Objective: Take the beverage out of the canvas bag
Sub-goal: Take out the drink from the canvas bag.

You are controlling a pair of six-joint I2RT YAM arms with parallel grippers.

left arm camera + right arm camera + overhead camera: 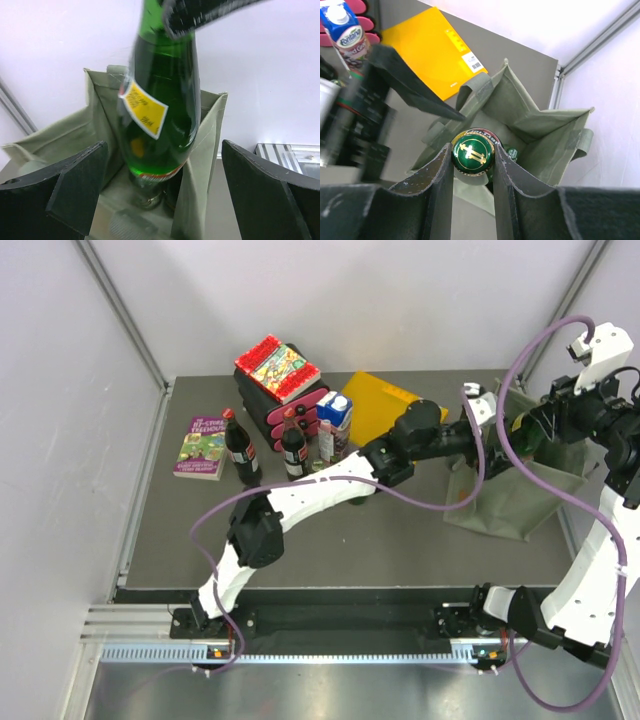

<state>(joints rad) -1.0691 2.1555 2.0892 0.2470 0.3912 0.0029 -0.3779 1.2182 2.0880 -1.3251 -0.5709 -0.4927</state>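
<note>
The beverage is a green glass bottle [160, 100] with a yellow label and a green-and-gold cap [473, 156]. My right gripper [473, 160] is shut on its neck just under the cap and holds it upright over the canvas bag [540, 125]. The bottle's lower end is still between the olive bag [205, 165] walls. A second small green cap [512, 154] shows deeper inside. My left gripper [162, 200] is wide open beside the bag's left side, and its fingers [75, 185] touch nothing. In the top view the bag [510, 502] sits at the right, under both grippers.
A yellow-orange folder [385, 405] lies just left of the bag. Further left stand two cola bottles [240, 448], a blue-and-white carton [335, 420], a pink-and-black stack with a book on top [280, 375] and a flat green book [205, 447]. White walls enclose the table.
</note>
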